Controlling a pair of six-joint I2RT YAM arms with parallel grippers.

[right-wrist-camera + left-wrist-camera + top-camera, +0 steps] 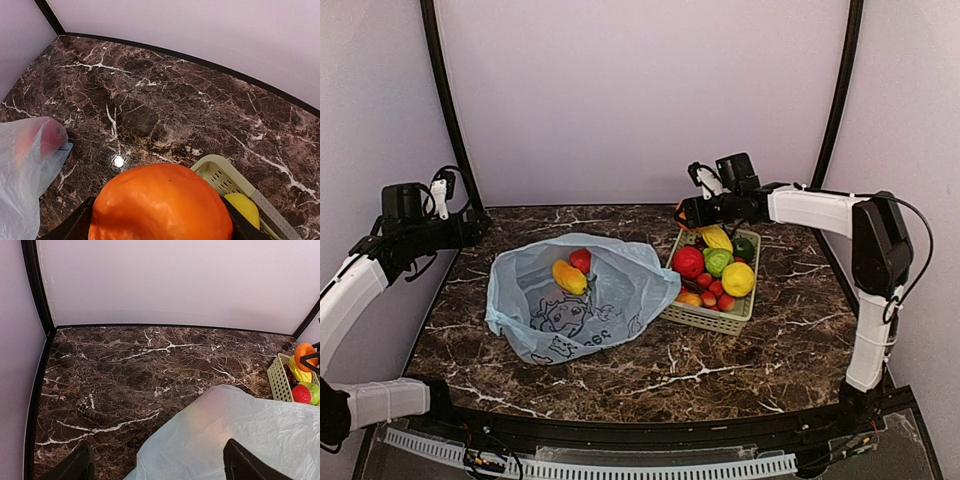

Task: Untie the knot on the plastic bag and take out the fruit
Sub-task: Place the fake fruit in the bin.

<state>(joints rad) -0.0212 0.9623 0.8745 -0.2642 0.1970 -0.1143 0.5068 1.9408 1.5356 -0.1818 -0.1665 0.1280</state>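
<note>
The light blue plastic bag [578, 296] lies open and flat at mid-table, with an orange-yellow mango [569, 277] and a red-pink apple [580, 260] in its mouth. No knot shows. My right gripper [682, 213] is shut on an orange [161, 205] and holds it above the far left corner of the pale green basket [708, 317]. In the left wrist view the orange [304, 353] hangs over the basket [278, 379]. My left gripper [157, 465] is open and empty, raised at the far left above the bag's [235, 435] edge.
The basket holds a lemon [738, 279], a green cabbage [718, 262], a red fruit [688, 262], a dark green one [743, 248] and small round red fruits. Black frame posts stand at the back corners. Bare marble lies behind and in front of the bag.
</note>
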